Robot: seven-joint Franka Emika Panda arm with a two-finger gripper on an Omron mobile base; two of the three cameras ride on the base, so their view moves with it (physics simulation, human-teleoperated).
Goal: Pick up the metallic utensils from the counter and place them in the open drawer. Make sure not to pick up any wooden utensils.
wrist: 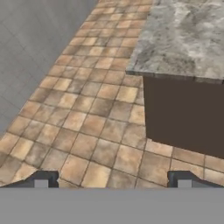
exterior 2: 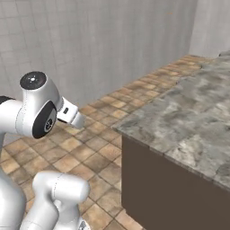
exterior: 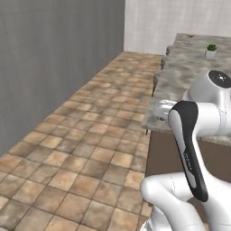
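The end effector [wrist: 112, 181] hangs released, its two dark fingertips [wrist: 41, 180] spread wide with nothing between them, above the tan tiled floor [wrist: 87, 127] just off the worktop's corner. The worktop [wrist: 183, 39] is a grey-brown marbled stone slab over dark brown cabinet fronts [wrist: 183, 113]; the stretch near the corner lies bare. Farther along it, in the left base view, a small white pot [exterior: 210, 53] holds a green plant. Grey walls [exterior 2: 90, 40] border the floor.
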